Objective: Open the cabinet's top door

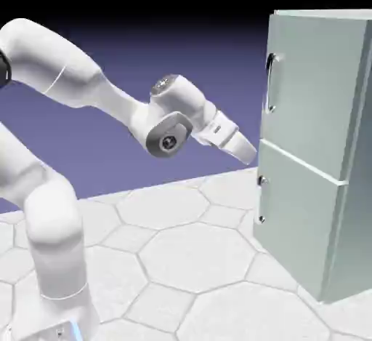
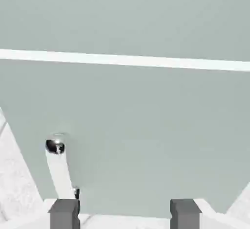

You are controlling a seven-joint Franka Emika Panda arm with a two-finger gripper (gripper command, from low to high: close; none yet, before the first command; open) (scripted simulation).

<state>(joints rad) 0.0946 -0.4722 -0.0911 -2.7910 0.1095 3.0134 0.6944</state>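
The cabinet (image 1: 320, 150) stands at the exterior view's right, pale grey-green, both doors closed flat. Its top door (image 1: 309, 85) carries a long curved silver handle (image 1: 271, 81) near its left edge. My gripper (image 1: 251, 154) hangs just in front of the seam between the two doors, below that handle and apart from it. In the hand view the top door (image 2: 125, 18) fills the area above a bright seam line. Its handle is out of that view. My gripper (image 2: 125, 214) is open, its grey fingertips (image 2: 64, 213) wide apart with nothing between them.
The shorter lower door (image 2: 146, 135) has a small straight silver handle (image 2: 57, 164), seen also in the exterior view as the lower handle (image 1: 261, 200). The white hexagon-patterned floor (image 1: 182, 259) spreads under the arm and cabinet.
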